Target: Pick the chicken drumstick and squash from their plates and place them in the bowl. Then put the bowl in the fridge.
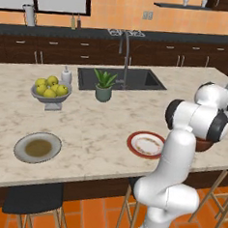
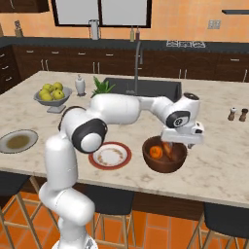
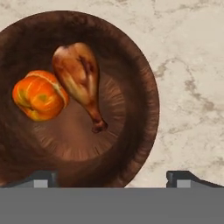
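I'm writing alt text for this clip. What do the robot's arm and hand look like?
The arm is glossy white, built of thick rounded segments with dark grey-black bands and round caps at the joints. No cables are visible. The hand sits on a boxy white wrist block with a dark round cap on its side and ends in two small dark grey finger tips.

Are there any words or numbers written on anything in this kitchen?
None can be read: no words or numbers show on the glossy dark reddish-brown bowl, the white plate with the red-orange rim, the grey-green plate or the marble counter.
The small bottles by the far wall are too small to tell.
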Controlling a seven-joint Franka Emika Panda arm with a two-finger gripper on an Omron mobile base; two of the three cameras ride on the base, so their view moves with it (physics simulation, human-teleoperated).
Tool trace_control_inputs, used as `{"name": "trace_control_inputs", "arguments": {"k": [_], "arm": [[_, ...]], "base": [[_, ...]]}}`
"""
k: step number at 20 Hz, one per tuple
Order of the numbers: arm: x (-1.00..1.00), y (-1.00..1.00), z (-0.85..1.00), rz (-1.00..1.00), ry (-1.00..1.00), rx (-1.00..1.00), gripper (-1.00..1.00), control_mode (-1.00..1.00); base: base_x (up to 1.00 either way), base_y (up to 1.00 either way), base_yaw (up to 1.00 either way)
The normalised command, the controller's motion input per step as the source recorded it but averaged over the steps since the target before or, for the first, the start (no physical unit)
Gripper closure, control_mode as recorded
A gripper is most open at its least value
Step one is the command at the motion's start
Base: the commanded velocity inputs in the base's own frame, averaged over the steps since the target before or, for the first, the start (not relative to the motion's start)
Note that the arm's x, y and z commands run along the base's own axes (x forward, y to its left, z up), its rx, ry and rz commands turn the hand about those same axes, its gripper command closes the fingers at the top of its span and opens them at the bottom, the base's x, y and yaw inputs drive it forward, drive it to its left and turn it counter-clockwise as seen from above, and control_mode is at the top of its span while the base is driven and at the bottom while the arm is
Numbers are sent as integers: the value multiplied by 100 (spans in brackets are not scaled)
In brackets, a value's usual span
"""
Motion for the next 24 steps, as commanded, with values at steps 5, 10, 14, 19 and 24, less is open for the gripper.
{"name": "trace_control_inputs", "arguments": {"k": [5, 10, 14, 19, 24], "arm": [[0, -20, -26, -22, -8, -12, -100, -100], [14, -35, -35, -20, 0, -2, -100, -100], [4, -14, -56, -13, 0, 1, -100, -100], [-1, 0, -52, -8, 0, 5, 100, -100], [-11, 0, -24, -4, 0, 10, 100, -100]], "base": [[0, 0, 0], [0, 0, 0], [0, 0, 0], [0, 0, 0], [0, 0, 0]]}}
